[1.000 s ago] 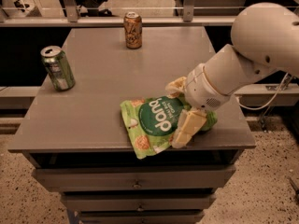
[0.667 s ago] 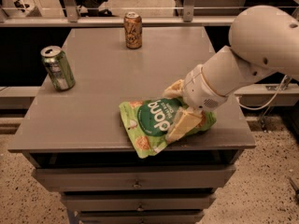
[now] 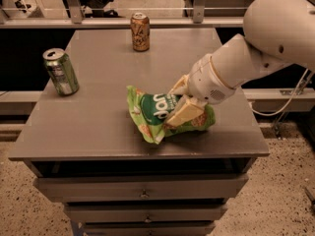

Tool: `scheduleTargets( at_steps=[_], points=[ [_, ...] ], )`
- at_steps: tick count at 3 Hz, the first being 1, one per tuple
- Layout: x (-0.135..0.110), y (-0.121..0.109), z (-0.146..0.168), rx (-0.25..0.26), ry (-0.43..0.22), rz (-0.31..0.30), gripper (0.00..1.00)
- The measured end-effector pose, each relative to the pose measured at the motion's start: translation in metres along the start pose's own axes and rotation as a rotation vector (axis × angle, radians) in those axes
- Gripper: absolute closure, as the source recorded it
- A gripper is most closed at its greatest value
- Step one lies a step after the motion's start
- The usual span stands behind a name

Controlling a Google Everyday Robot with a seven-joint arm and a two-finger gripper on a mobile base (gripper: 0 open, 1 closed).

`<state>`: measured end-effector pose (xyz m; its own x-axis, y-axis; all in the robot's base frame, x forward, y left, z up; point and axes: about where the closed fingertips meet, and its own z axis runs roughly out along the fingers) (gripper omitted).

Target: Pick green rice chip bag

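The green rice chip bag (image 3: 150, 111) lies on the grey table (image 3: 93, 127) near its front edge, right of centre. It is a crinkly light-green pouch with a dark green logo, and it is bunched up. My gripper (image 3: 171, 106) reaches in from the right on a white arm. Its tan fingers (image 3: 184, 113) stand on either side of the bag's right half and pinch it. The bag's right end is partly hidden behind the near finger.
A green can (image 3: 60, 71) stands at the table's left edge. A brown can (image 3: 140, 31) stands at the back centre. Drawers (image 3: 142, 187) sit under the tabletop. A rail and chair legs lie behind the table.
The fingers have closed in on the bag. The bag has crumpled, and its left end has lifted and pulled slightly rightward.
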<state>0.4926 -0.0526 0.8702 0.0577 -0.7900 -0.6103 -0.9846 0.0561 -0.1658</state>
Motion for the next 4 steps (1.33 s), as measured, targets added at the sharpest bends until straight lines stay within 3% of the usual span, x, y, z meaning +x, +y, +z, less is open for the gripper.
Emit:
scheduleTargets(
  at_steps=[1,3,4],
  points=[
    [-0.018,-0.033,-0.019,0.055,-0.110,0.017,1.00],
    [-0.039,-0.097,-0.075,0.181,-0.373,0.081,1.00],
    [-0.043,-0.100,-0.080,0.187,-0.395,0.086,1.00]
  ],
)
